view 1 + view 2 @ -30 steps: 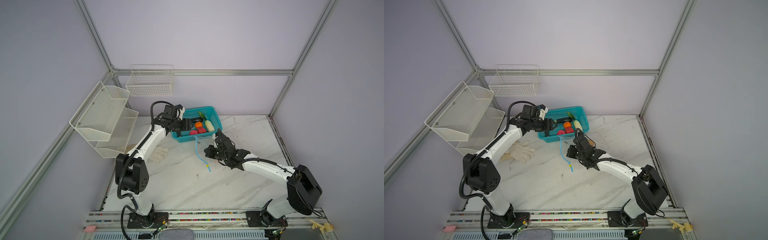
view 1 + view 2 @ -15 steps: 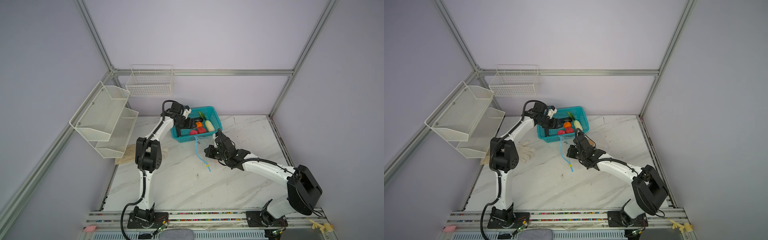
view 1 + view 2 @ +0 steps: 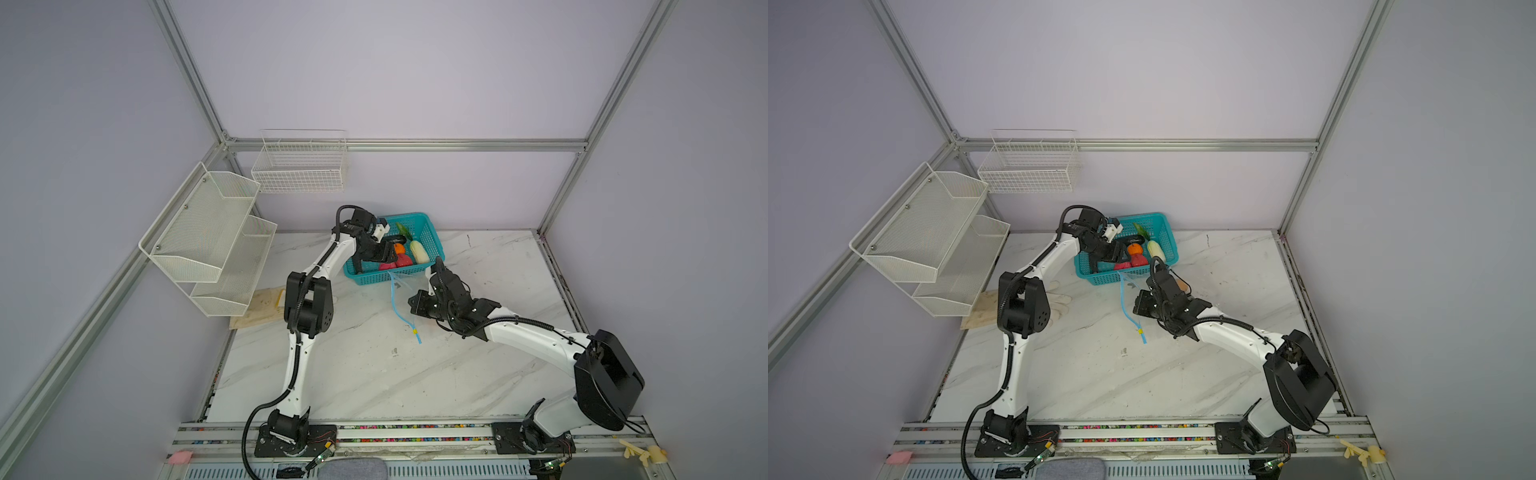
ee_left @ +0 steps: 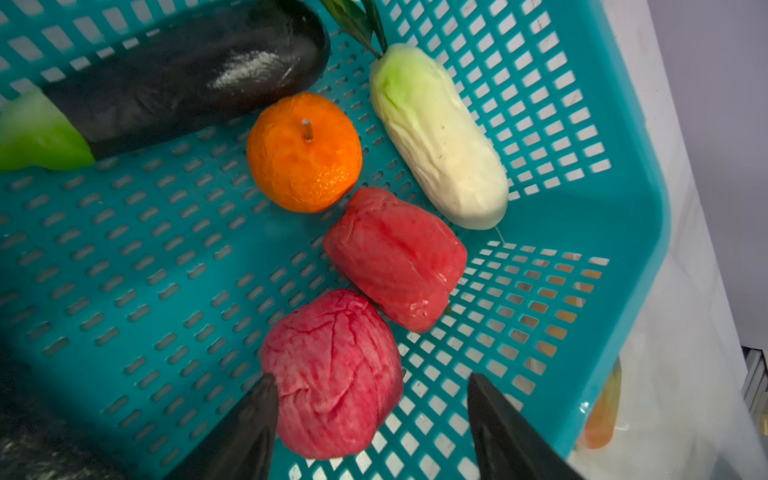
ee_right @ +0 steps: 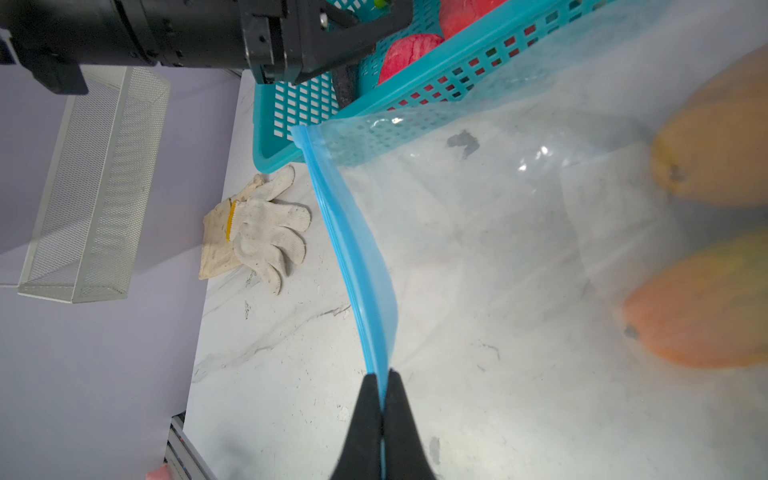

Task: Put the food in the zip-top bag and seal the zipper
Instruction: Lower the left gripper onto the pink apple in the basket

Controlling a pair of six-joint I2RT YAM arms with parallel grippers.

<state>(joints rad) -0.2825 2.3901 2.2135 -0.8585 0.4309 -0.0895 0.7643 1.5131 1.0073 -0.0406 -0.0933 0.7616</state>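
The teal basket (image 4: 623,216) (image 3: 433,243) holds food: a dark eggplant (image 4: 187,79), an orange (image 4: 303,153), a white cabbage (image 4: 436,137), a red piece (image 4: 395,257) and a pink-red piece (image 4: 332,374). My left gripper (image 4: 370,376) (image 3: 384,252) is open inside the basket. The pink-red piece lies between its fingers, close against one and apart from the other. The clear zip-top bag (image 5: 498,249) lies in front of the basket with two mangoes (image 5: 715,153) inside. My right gripper (image 5: 384,372) (image 3: 438,266) is shut on its blue zipper (image 5: 353,257) (image 3: 397,303). The yellow slider (image 3: 414,331) sits near the strip's front end.
A white work glove (image 5: 266,232) (image 3: 1059,299) lies left of the bag on the marble table. White mesh shelves (image 3: 208,241) hang on the left wall and a wire basket (image 3: 299,166) on the back wall. A wooden board (image 3: 257,307) lies under the shelves.
My left arm has folded its elbow in toward the table and carried its gripper deeper into the basket, toward the red pieces, jaws widening. My right gripper has stayed shut on the zipper.
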